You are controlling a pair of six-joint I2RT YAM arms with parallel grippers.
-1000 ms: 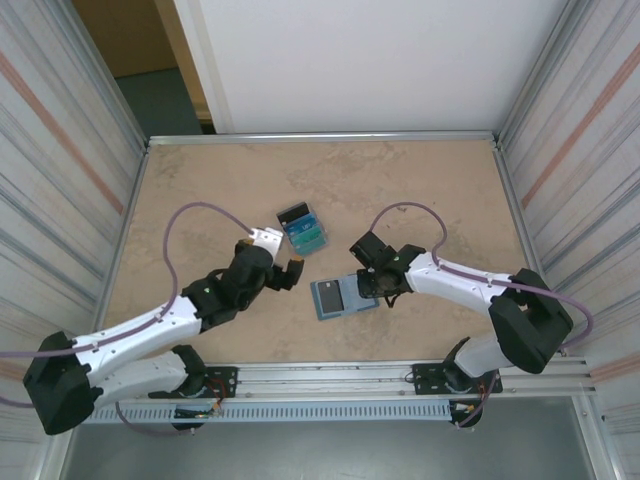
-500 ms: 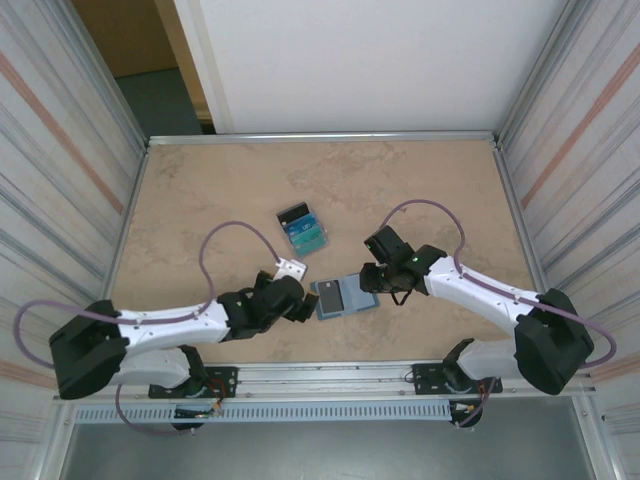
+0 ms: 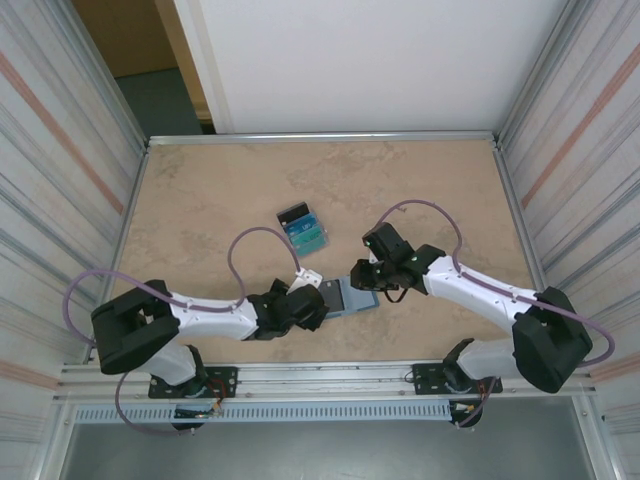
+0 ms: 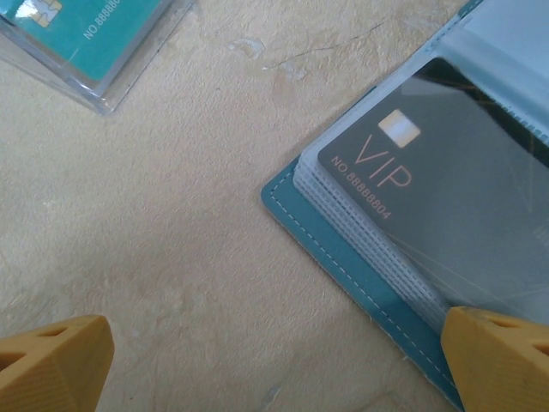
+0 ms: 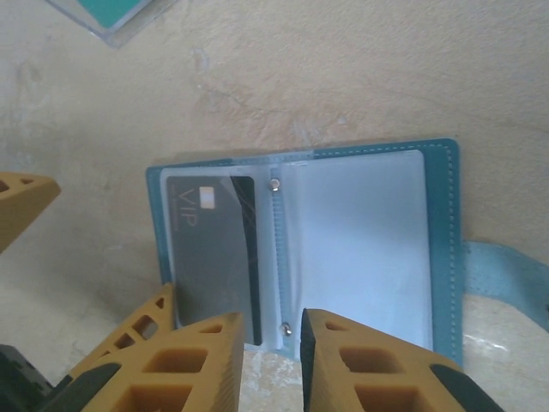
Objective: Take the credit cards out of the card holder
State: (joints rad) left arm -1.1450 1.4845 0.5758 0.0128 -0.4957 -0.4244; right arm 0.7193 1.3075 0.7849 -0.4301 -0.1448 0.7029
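2 orange ribbed fingers of the left gripper stand wide apart with nothing between them. The small teal-blue bifold card holder, stitched along its leathery rim, lies open just ahead of them, one corner pointing into the gap and its edge running under one tip. In its clear plastic pocket sits a black rectangular credit card printed "VIP", its far end cut off by the frame. The right gripper hangs over the holder's near edge at the spine, with only a narrow slit between the fingers and nothing seen in it. Beyond both grippers, on the mottled beige stone-look tabletop, 1 clear plastic case of cards, black, blue and teal, lies well apart from the holder. Their print is too small to read from above.
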